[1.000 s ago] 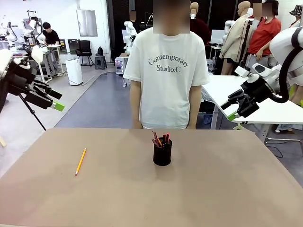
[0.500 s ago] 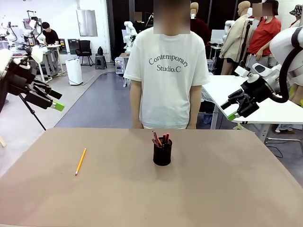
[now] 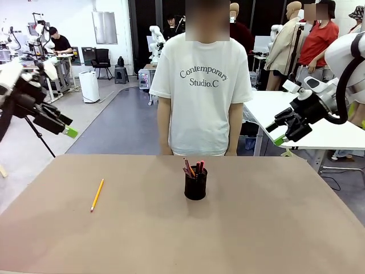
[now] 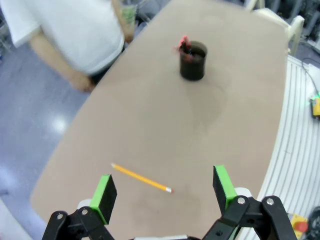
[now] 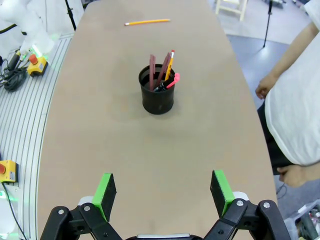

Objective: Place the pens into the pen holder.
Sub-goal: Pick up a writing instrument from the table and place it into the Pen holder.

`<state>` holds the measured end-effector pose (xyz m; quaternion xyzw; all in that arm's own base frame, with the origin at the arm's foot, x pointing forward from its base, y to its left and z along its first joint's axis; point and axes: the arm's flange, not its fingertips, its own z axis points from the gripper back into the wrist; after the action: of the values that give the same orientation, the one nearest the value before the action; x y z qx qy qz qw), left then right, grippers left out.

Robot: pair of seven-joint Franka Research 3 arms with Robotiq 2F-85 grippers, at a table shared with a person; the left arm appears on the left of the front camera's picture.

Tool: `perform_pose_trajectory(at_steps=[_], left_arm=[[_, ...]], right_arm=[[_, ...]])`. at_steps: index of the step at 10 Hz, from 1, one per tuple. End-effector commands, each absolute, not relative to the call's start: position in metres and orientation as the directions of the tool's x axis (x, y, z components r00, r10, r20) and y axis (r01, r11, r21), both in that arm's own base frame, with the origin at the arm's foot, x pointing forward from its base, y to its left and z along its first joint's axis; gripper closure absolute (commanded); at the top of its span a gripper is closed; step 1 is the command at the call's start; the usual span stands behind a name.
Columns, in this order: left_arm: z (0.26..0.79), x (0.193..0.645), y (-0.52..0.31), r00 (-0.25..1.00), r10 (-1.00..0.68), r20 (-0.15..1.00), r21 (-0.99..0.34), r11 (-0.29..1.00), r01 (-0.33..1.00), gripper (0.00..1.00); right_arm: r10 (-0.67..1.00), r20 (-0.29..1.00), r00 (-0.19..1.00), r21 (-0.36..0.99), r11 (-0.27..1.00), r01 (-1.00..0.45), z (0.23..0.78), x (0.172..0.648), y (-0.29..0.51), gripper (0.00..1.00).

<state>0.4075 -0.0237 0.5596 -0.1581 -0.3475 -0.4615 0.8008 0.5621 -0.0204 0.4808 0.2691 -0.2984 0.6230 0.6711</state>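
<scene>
The black mesh pen holder [image 3: 195,184] stands at the table's middle, with several pens upright inside: dull red-pink sticks, a red-capped one and an orange-tipped pencil [image 5: 169,64]. The holder also shows in the left wrist view [image 4: 193,60] and right wrist view [image 5: 157,90]. A yellow-orange pencil [image 3: 97,194] lies flat on the table's left part, apart from the holder; the pencil [image 4: 141,178] sits between my left fingers' line of sight, far below. My left gripper [image 3: 64,127] hangs open high off the left edge. My right gripper [image 3: 275,134] hangs open high at the right.
A person in a white T-shirt [image 3: 199,80] stands at the far edge, arms down. The brown table [image 3: 256,228] is bare around the holder and pencil. A white table [image 3: 319,131] stands behind my right arm.
My left arm has shifted slightly, its gripper tipping a bit lower and to the left. The right arm, the pencil and the holder stay where they were.
</scene>
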Motion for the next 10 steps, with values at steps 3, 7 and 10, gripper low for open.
perform_pose_trajectory(at_steps=[3,7,10], left_arm=[[0.522,0.433,-0.04,0.658,-0.541,0.525,-0.13,0.712,0.69,0.0],[0.48,0.475,-0.036,0.764,-0.497,0.412,0.144,0.863,0.484,0.0],[0.48,0.47,-0.03,0.729,-0.519,0.447,0.092,0.837,0.54,0.0]], right_arm=[[0.669,0.743,0.04,-0.016,0.078,-0.997,0.483,0.562,-0.02,0.0],[0.669,0.743,0.04,-0.016,0.078,-0.997,0.483,0.562,-0.02,0.0],[0.669,0.743,0.04,-0.016,0.078,-0.997,0.483,0.562,-0.02,0.0]])
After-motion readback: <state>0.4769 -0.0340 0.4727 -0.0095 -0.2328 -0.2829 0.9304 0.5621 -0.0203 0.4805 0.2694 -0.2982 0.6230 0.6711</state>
